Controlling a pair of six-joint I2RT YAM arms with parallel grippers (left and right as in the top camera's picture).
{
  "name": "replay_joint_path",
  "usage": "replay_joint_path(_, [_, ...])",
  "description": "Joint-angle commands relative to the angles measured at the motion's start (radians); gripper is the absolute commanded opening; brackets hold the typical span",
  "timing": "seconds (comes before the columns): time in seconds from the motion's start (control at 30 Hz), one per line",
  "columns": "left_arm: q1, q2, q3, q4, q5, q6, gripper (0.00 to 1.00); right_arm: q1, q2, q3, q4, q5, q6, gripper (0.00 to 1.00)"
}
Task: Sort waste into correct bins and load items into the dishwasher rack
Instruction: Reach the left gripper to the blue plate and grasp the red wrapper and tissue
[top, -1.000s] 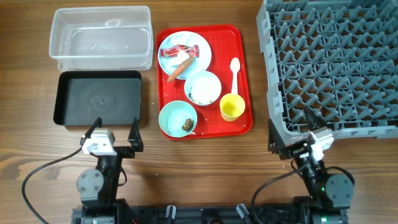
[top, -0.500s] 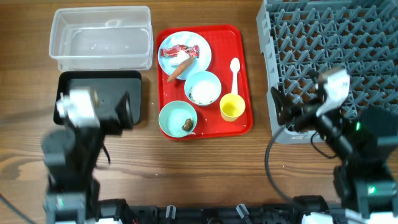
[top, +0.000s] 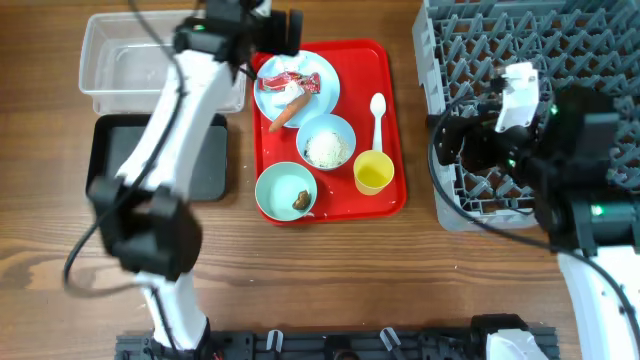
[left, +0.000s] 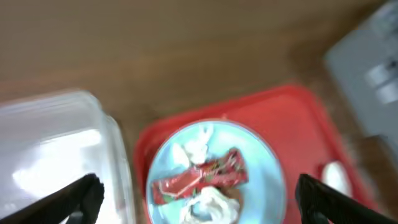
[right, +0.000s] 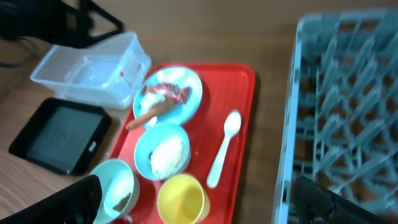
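The light blue plate (top: 318, 92) on the red tray holds the red snack wrapper (left: 202, 179), crumpled white scrap (left: 213, 203) and orange carrot (top: 290, 111). The light blue bowl (top: 345, 131) holds white rice (top: 327, 149). The mint-green bowl (top: 277, 187) holds the brown lump (top: 301, 200). The yellow cup (top: 373, 172) and white spoon (top: 377, 111) lie beside them. My left gripper (top: 283, 33) hangs open and empty above the plate's far edge; it also shows in the left wrist view (left: 199, 199). My right gripper (top: 447, 145) is open and empty over the grey rack's (top: 560, 60) left edge.
The flat red tray (top: 390, 60) carries all the dishes. The clear tub (top: 130, 65) stands at the far left, and the black tub (top: 125, 160) lies in front of it, partly hidden by my left arm. The rack fills the right side.
Both arms have lifted off the table's front edge. The left arm swung out to the plate's far side. The right arm rose to the rack's left edge. Nothing on the tray has moved.
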Motion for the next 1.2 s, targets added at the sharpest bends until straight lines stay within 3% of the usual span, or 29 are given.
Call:
replay_joint_path(0.0, [-0.008, 0.150, 0.018, 0.037, 0.063, 0.050, 1.00, 0.007, 0.058, 0.022, -0.010, -0.016, 0.032, 1.00])
replay_joint_path(0.17, [-0.042, 0.249, 0.018, 0.065, 0.084, 0.125, 1.00, 0.007, 0.114, 0.022, -0.011, -0.016, 0.033, 1.00])
replay_joint_path(0.7, [-0.057, 0.413, 0.017, 0.144, 0.058, 0.124, 1.00, 0.007, 0.119, 0.022, -0.035, -0.015, 0.032, 1.00])
replay_joint_path(0.73, [-0.057, 0.420, 0.017, 0.144, 0.058, 0.124, 0.95, 0.007, 0.119, 0.022, -0.040, -0.015, 0.032, 1.00])
replay_joint_path(0.83, [-0.057, 0.428, 0.017, 0.137, 0.058, 0.124, 0.35, 0.007, 0.119, 0.022, -0.041, -0.015, 0.032, 1.00])
replay_joint_path(0.87, [-0.057, 0.428, 0.017, 0.133, 0.058, 0.124, 0.20, 0.007, 0.119, 0.022, -0.040, -0.015, 0.032, 1.00])
replay_joint_path(0.97, [-0.057, 0.422, 0.018, 0.134, 0.057, 0.123, 0.04, 0.007, 0.119, 0.022, -0.041, -0.016, 0.032, 1.00])
replay_joint_path(1.17, [-0.055, 0.290, 0.038, 0.126, 0.042, 0.014, 0.04, 0.007, 0.119, 0.022, -0.041, -0.016, 0.033, 1.00])
